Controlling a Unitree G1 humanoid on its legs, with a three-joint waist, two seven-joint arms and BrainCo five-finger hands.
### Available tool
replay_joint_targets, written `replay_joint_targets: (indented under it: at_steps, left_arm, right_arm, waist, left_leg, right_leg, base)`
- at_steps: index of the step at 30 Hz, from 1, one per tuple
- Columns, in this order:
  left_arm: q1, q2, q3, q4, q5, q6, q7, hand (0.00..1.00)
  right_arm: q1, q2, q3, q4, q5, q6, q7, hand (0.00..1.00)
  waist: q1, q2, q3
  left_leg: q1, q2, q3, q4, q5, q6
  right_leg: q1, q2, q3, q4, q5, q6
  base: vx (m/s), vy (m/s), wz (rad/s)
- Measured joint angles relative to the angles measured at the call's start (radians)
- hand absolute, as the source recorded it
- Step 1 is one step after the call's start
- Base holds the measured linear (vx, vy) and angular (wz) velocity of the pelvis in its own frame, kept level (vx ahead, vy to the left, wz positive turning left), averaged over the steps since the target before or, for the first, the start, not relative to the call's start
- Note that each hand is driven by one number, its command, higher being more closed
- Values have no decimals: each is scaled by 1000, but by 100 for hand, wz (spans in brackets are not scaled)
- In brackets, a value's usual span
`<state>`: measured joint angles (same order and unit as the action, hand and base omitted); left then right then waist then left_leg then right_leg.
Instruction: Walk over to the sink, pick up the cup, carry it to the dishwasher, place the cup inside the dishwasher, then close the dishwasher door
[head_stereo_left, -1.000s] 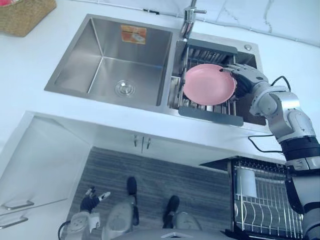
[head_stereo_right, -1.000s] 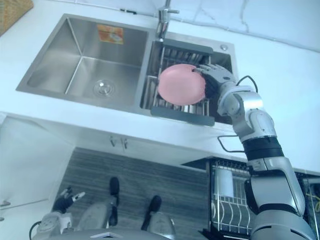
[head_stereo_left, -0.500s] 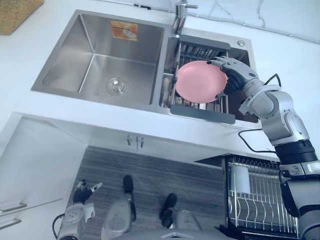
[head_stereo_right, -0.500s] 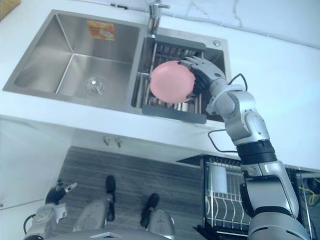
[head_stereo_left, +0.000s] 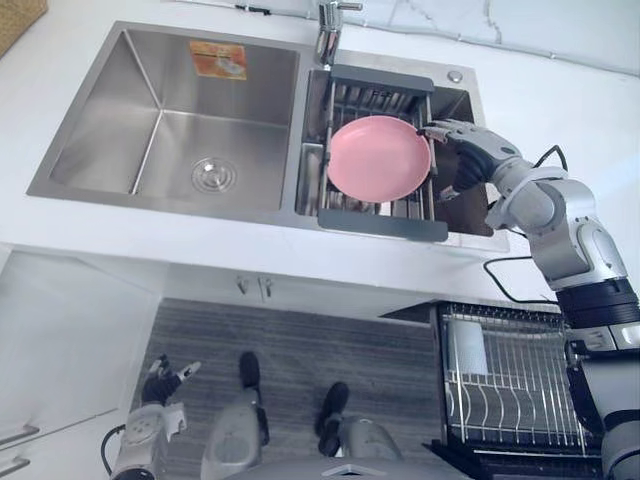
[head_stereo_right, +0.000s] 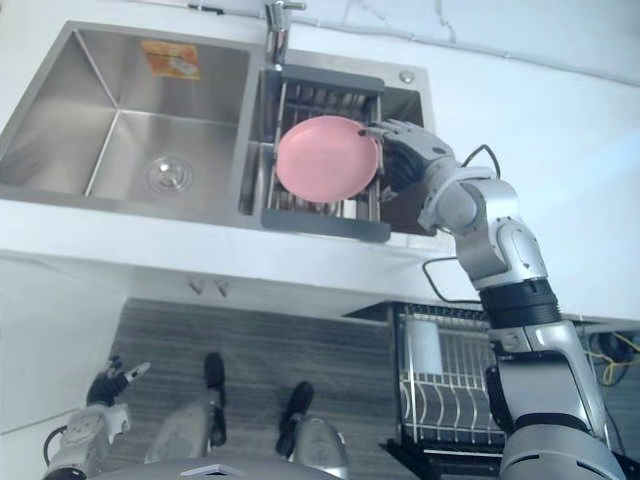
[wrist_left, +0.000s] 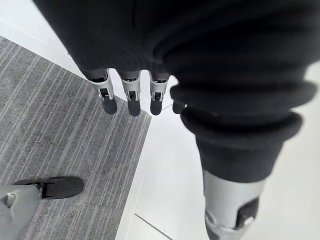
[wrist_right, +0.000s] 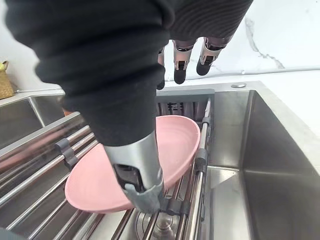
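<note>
**Head views.**
- Task's thing: a pink plate (head_stereo_left: 378, 158), not a cup. It lies on the dish rack (head_stereo_left: 380, 222) spanning the right basin of the sink (head_stereo_left: 160, 120), about mid-rack.
- Right hand (head_stereo_left: 462, 150): at the plate's right rim, fingers reaching over the edge.
- Left hand (head_stereo_left: 160, 380): idle, low beside the cabinet front.
- Faucet (head_stereo_left: 328, 30): at the rack's back left corner.
- Wicker basket (head_stereo_left: 20, 15): far left corner of the counter, well apart.
- Dishwasher rack (head_stereo_left: 510, 380): pulled out below the counter's front edge, a pale upright item (head_stereo_left: 467, 350) at its left edge.

**Left wrist view.**
- Left hand (wrist_left: 130, 100): fingers straight and relaxed, holding nothing, above the striped floor (wrist_left: 60, 140).

**Right wrist view.**
- Right hand (wrist_right: 180, 70): spread, fingers straight above the plate (wrist_right: 175, 145), thumb low by a rack rail (wrist_right: 197, 180). The tilted rim sits between them, not yet pinched.
- Step in hand, as judged: grasping.
  - Get the thumb under the rim, fingers on top, and close firmly.
  - Lift clear of the rails before swinging away.
- Obstacles:
  - the rack's rails and frame
  - the basin wall (wrist_right: 270, 135) just beside the hand
  - the counter's front edge on the way down to the dishwasher.
</note>
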<state>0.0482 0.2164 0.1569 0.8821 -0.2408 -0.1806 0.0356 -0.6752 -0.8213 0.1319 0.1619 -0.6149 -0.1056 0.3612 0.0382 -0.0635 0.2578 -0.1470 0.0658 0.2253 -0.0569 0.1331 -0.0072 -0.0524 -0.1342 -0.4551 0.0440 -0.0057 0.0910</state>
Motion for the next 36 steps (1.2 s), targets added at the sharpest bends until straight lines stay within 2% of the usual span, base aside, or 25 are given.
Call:
replay_joint_targets:
  at_steps: [6, 13, 27, 36]
  left_arm:
    - [-4, 1, -3, 2, -2, 0, 0, 0]
    - [-16, 4, -13, 4, -13, 5, 2, 0]
    - [-44, 9, -44, 1, -48, 5, 7, 0]
    - [-67, 8, -52, 1, -75, 5, 10, 0]
  right_arm:
    - [7, -8, 3, -30, -1, -10, 5, 0]
    - [6, -12, 16, -26, -12, -45, -8, 0]
    - [-54, -35, 97, 16, -21, -40, -41, 0]
    - [-124, -72, 139, 20, -23, -42, -42, 0]
  waist:
    - [-5, 0, 0]
    - [-4, 0, 0]
    - [-5, 2, 0]
    - [-2, 41, 24]
  left_leg:
    - [3, -1, 5, -20, 6, -3]
    - [-15, -2, 4, -20, 11, -1]
    - [-47, -6, -3, -14, 15, 2]
    - [-61, -6, -8, -17, 22, 6]
  right_leg:
    - [-2, 3, 1, -14, 10, -3]
    - [-16, 6, 1, -25, 16, -5]
    - [-41, 5, -2, -28, 22, -6]
    - [-58, 4, -8, -20, 21, -7]
  base:
    - [0, 0, 0]
    - [37, 9, 1]
    - [17, 6, 1]
    - [9, 7, 1]
